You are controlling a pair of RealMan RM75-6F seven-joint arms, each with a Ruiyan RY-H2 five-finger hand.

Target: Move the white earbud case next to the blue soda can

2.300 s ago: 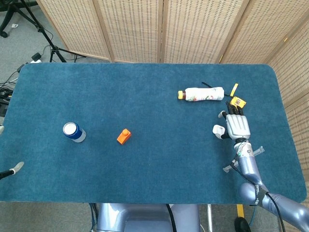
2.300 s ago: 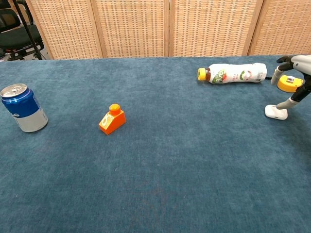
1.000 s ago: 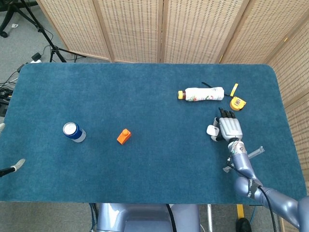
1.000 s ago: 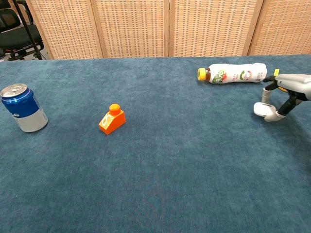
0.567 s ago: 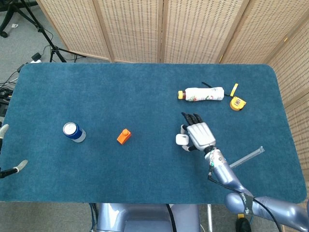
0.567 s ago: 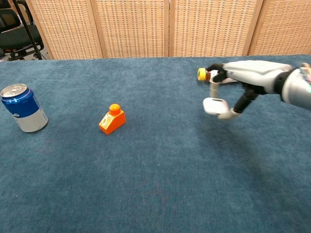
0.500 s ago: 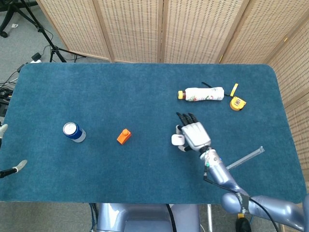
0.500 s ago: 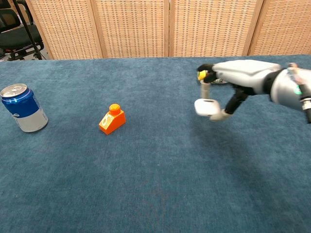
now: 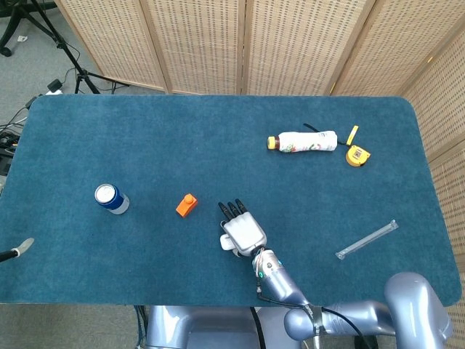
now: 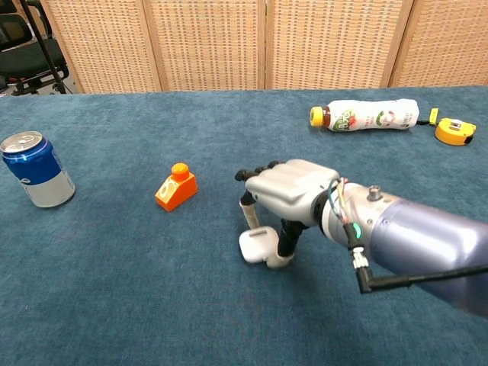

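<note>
My right hand (image 10: 291,191) (image 9: 242,231) hovers over the table's middle front, palm down, and pinches the white earbud case (image 10: 257,245) (image 9: 227,243) between thumb and a finger, just above the cloth. The blue soda can (image 10: 36,179) (image 9: 110,198) stands upright far to the left. At the left edge of the head view a small piece of my left hand (image 9: 16,250) shows; its fingers cannot be read.
An orange block (image 10: 177,187) (image 9: 187,205) lies between the can and my right hand. At the back right are a lying white bottle (image 10: 367,116) (image 9: 303,141) and a yellow tape measure (image 10: 453,131) (image 9: 354,155). A clear straw (image 9: 367,239) lies front right.
My right hand has carried the earbud case from the right side leftward and nearer the front edge, past the bottle. The can and orange block stay put.
</note>
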